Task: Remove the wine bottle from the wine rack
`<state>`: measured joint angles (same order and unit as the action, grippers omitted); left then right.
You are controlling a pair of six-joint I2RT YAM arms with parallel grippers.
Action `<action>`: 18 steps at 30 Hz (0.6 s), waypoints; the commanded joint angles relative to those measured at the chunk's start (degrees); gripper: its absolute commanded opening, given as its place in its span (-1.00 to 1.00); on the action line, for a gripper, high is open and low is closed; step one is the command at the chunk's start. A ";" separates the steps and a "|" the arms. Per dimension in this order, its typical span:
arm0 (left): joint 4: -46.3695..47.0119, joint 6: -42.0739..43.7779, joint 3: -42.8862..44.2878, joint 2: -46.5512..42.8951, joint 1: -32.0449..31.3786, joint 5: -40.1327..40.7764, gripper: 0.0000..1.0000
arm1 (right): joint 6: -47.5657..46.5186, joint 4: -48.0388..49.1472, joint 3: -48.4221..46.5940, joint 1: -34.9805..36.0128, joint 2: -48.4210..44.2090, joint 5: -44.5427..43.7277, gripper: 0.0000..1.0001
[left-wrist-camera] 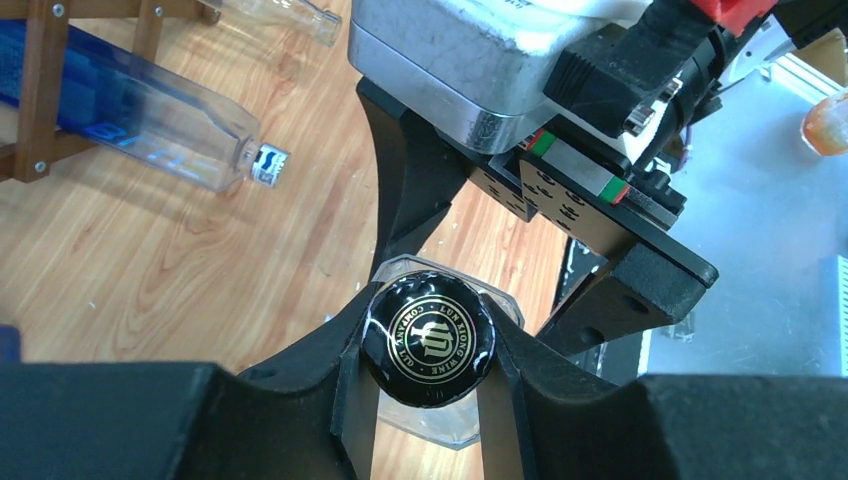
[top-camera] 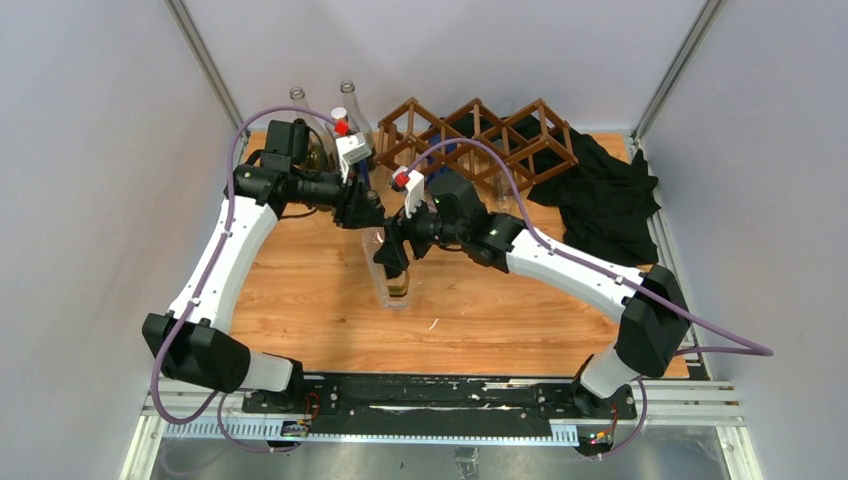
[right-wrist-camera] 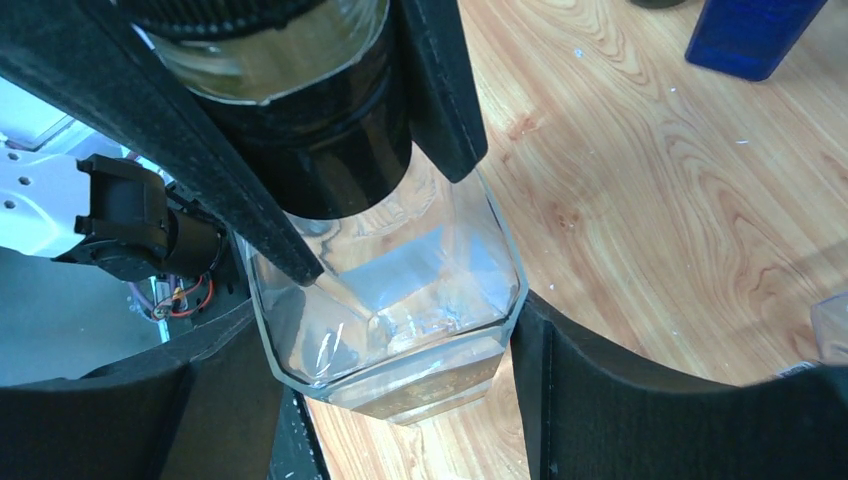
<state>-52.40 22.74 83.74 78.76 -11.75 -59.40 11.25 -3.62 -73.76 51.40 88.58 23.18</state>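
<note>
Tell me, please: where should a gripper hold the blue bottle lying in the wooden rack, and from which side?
Probably at the neck, just behind the small cap. The blue bottle lies on its side in the wine rack, slats crossing its body; only the neck end sticks out over the table. Come from that open end, one finger on each side.

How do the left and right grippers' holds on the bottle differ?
The left gripper pinches the narrow black cap on top, jaws nearly together; the right gripper clamps the wider clear glass body lower down, jaws farther apart. Both are shut on the same bottle, away from the rack.
</note>
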 commanded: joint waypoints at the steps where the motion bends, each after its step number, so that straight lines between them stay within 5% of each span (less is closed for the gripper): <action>1: 5.12 3.72 0.75 0.25 0.85 7.66 -1.00 | 1.22 4.24 -2.42 0.90 -1.51 -1.71 0.12; 6: 8.41 6.49 0.76 0.08 3.43 11.85 -1.00 | 2.52 2.56 -1.54 -0.94 -2.04 -1.84 0.78; 18: 13.89 6.70 0.71 -0.36 9.74 13.32 -1.00 | 2.61 0.33 2.58 -3.23 -4.18 -3.31 0.92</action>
<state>-45.28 28.64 83.72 79.92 -3.77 -44.73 12.69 -2.68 -73.03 49.80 87.07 20.51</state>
